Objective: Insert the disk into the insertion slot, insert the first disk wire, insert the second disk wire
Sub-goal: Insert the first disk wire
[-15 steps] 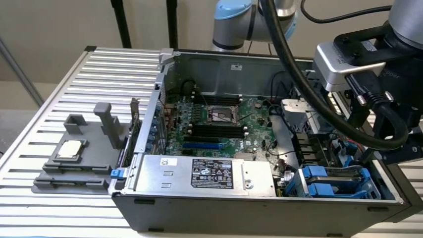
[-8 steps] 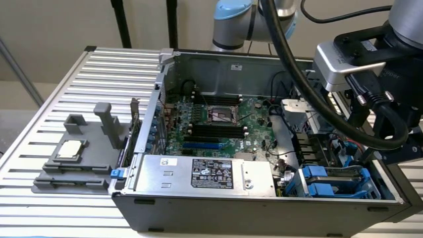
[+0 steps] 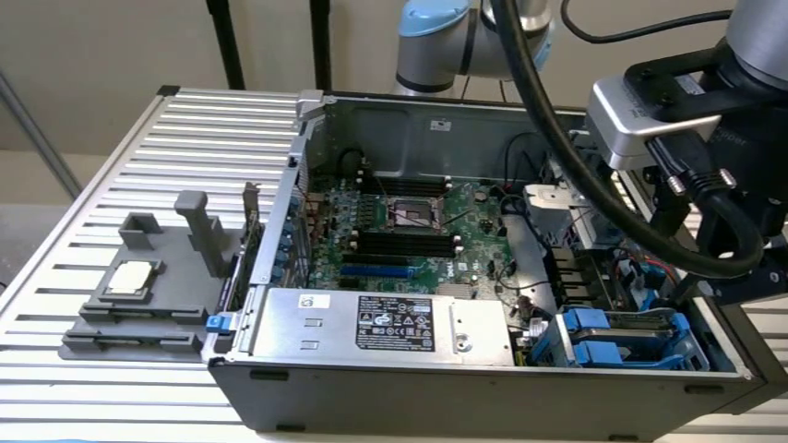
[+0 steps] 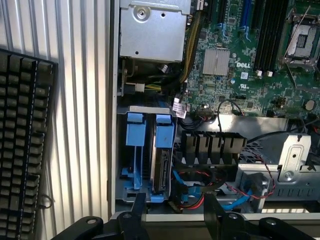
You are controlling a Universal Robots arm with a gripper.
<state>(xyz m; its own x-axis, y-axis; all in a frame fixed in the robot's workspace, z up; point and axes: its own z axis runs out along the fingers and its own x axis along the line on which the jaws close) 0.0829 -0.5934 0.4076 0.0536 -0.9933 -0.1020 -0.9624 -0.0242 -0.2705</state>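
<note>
The insertion slot [image 4: 131,192] is a grey metal cage with blue rails in a corner of the open computer case; it also shows at the exterior view's lower right [image 3: 628,340]. The disk [image 4: 162,172] stands edge-on inside the cage, clipped in its blue frame, with its connector edge facing out. Loose blue and red wires [image 4: 200,199] lie just beside the cage. My gripper [image 4: 175,212] hovers over the case edge near the cage, open, with nothing between its fingers [image 4: 137,207]. The arm's wrist [image 3: 739,212] hangs over the case at the exterior view's right.
A silver power supply [image 3: 382,323] with a black label fills the case's front beside the cage. The motherboard [image 3: 407,231] lies behind it. A grey fixture [image 3: 142,295] holding a chip sits on the slatted table [image 3: 148,388]. A black keyboard [image 4: 22,150] lies outside the case.
</note>
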